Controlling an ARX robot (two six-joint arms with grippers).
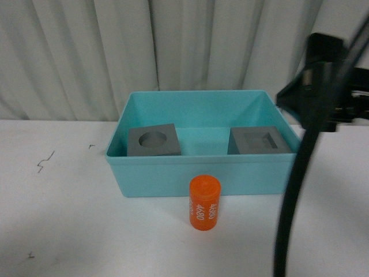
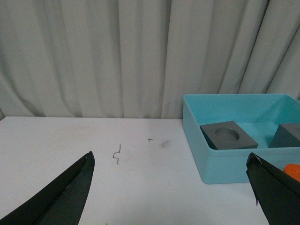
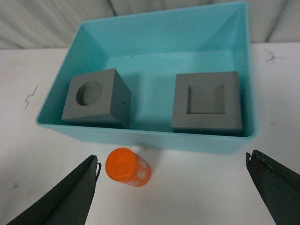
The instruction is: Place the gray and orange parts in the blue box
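Right gripper [image 3: 172,158] first, from its own wrist view: both fingers [image 3: 65,199] spread wide, nothing between them, hanging above the table in front of the blue box [image 3: 187,140]. Under it the orange cylinder [image 3: 127,168] sits on the table outside the box, just beside the front wall. Inside are the gray cube with the round recess [image 3: 96,98] and the gray cube with the square recess [image 3: 207,102], well apart. Left wrist view: left gripper [image 2: 169,157] is also wide open and empty, off to the side over bare table, with the box [image 2: 220,164] beyond it and only a sliver of orange [image 2: 293,169] showing. Front view: the cylinder [image 1: 204,203] stands upright, "4680" print facing me, close against the box's front wall [image 1: 173,176]; my right arm [image 1: 314,86] is a dark shape at the edge. Risks, as I judge them: little room behind the cylinder, so a finger may catch the wall or tip the cylinder, which would then roll; a low carry could clip the rim. Count: two gray cubes, both in; one orange cylinder, out; one box; two grippers.
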